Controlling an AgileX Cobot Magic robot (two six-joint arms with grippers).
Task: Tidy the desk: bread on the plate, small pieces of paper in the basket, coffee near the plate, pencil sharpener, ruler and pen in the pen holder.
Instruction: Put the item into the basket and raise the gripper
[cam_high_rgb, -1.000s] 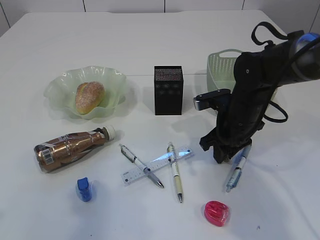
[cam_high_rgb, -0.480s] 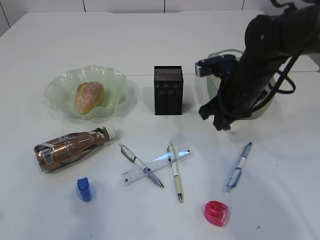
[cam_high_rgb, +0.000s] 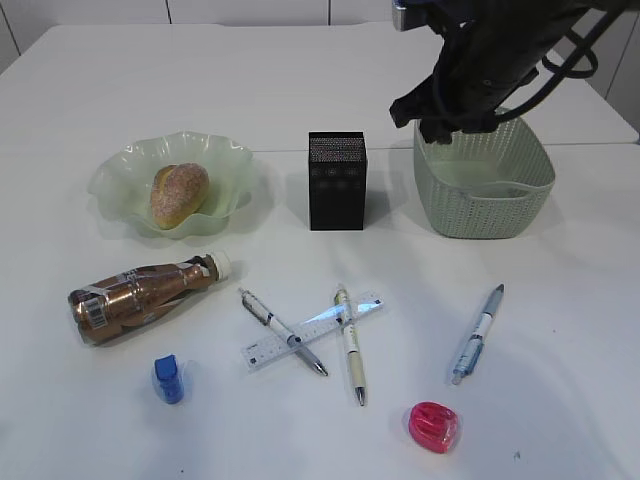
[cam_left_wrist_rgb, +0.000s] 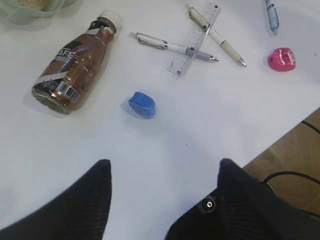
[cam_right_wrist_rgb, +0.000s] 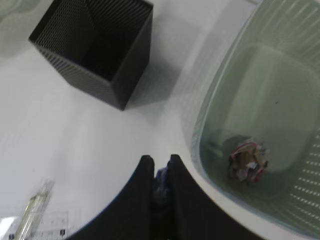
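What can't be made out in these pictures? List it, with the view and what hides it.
- What the right gripper pinches: wrist view shows only a bluish scrap between the nearly closed fingers.
- Crumpled paper in the basket: blurred; hidden by the wall in the exterior view.
- Ruler markings: too small.
- Left gripper: fingertips only, rest cut off by the bottom edge.

Our matte black right arm (cam_high_rgb: 490, 55) is bulky and angular, with looping black cables (cam_high_rgb: 575, 55) and a grey-blue camera block (cam_high_rgb: 402, 14) at its wrist. Our right gripper (cam_right_wrist_rgb: 160, 172) has two smooth, black, tapering fingers (cam_right_wrist_rgb: 142, 187). Our left gripper (cam_left_wrist_rgb: 162, 172) shows broad, textured black fingers (cam_left_wrist_rgb: 87, 200).
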